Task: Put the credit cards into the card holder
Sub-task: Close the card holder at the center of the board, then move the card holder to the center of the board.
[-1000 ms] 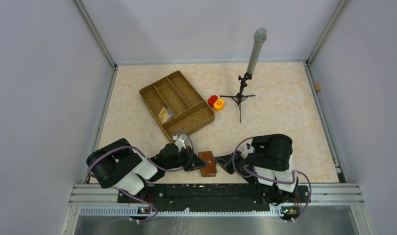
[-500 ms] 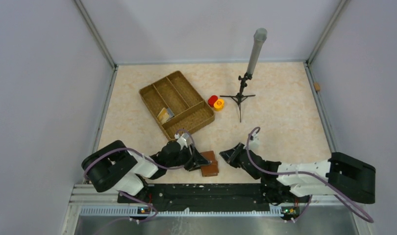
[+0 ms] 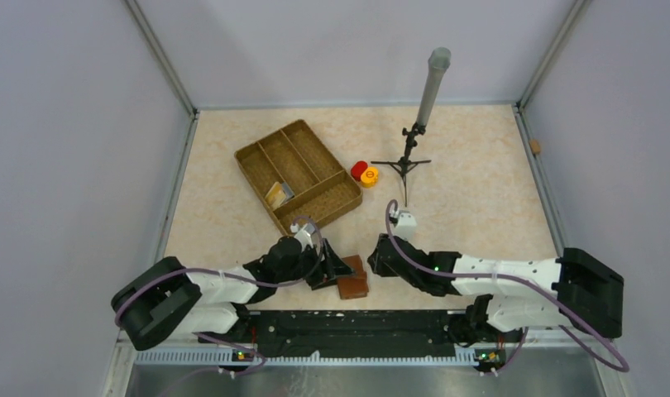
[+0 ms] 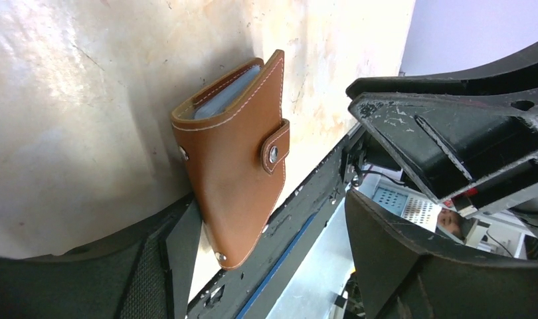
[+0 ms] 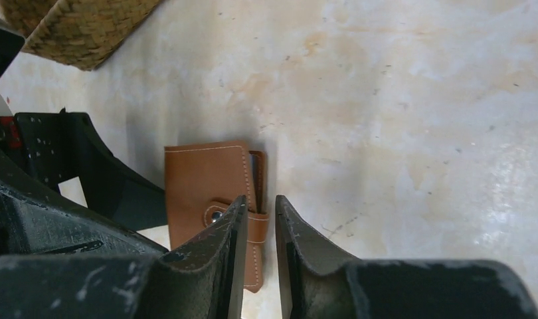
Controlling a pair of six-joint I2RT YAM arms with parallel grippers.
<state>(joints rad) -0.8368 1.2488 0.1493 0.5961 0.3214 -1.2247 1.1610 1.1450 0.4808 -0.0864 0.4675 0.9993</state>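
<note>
The card holder [image 3: 353, 283], a closed brown leather wallet with its clasp snapped, lies on the table near the front rail. My left gripper [image 3: 335, 270] is at its left side with the jaws wide open. In the left wrist view the card holder [image 4: 230, 166] has its lower corner between them, close to the left finger [image 4: 177, 259]. My right gripper [image 3: 375, 263] is at the wallet's right edge. In the right wrist view that gripper [image 5: 261, 207] is open by a narrow gap over the clasp strap of the card holder [image 5: 203, 183]. The credit cards [image 3: 278, 194] lie in the wicker tray.
The divided wicker tray [image 3: 257, 155] stands behind the left arm. Red [image 3: 359, 169] and orange [image 3: 370, 176] caps lie beside it. A small tripod with a grey tube [image 3: 409, 157] stands at centre back. The front rail runs just below the card holder.
My left gripper has opened wide and let go of the card holder. The right arm has swung its elbow out to the right, and its jaws have parted slightly.
</note>
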